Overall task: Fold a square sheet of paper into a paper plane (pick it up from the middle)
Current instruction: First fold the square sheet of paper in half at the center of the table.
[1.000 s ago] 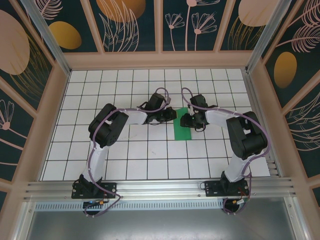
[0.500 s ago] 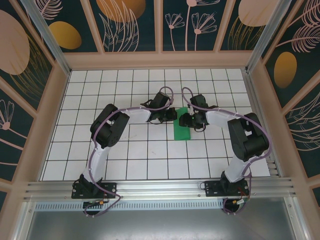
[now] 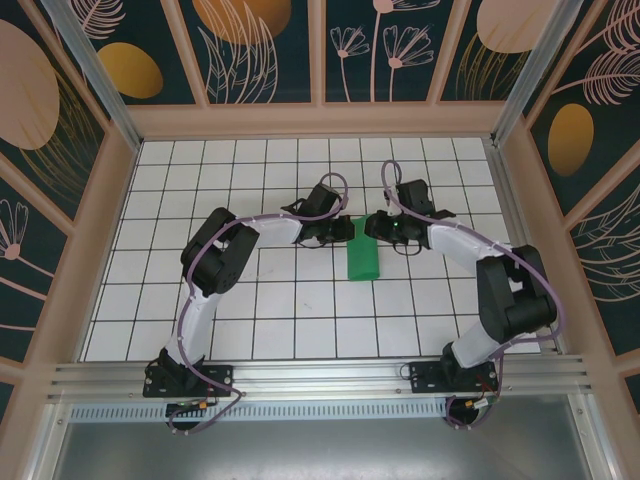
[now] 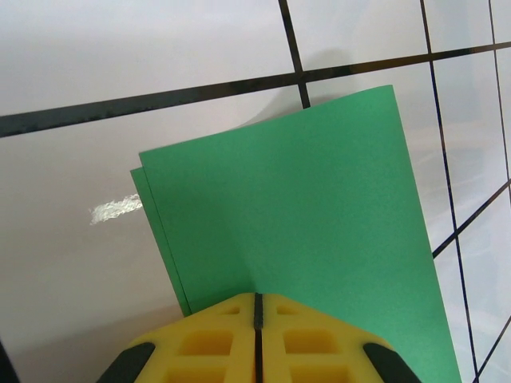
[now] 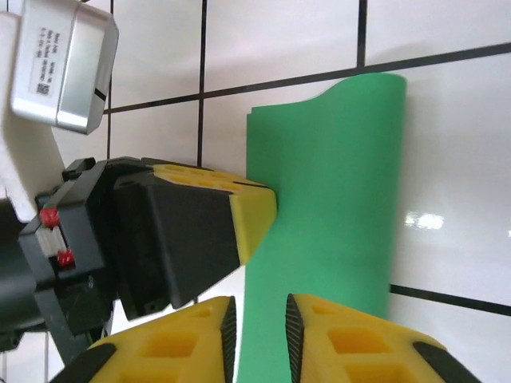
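The square sheet of paper [image 3: 362,258] lies folded in half as a long bright green strip on the tiled table, its two layers slightly offset at one edge [image 4: 152,215]. My left gripper [image 3: 346,230] is shut, and its yellow fingertips [image 4: 257,302] rest on the paper's [image 4: 303,199] near edge. In the right wrist view the same left fingertip [image 5: 255,211] touches the paper's [image 5: 327,207] left edge. My right gripper [image 3: 379,228] hovers over the strip's far end, its pads [image 5: 259,327] a narrow gap apart with green showing between them.
White table [image 3: 300,310] with a black grid, walled by wooden panels on three sides. A strip of tape or glare [image 4: 116,210] marks the surface beside the paper. The left arm's camera housing [image 5: 64,68] sits close to the right gripper.
The right arm has swung outward to the right and its wrist has shifted toward the back, with its jaws narrowing. The left gripper stays shut on the paper's edge.
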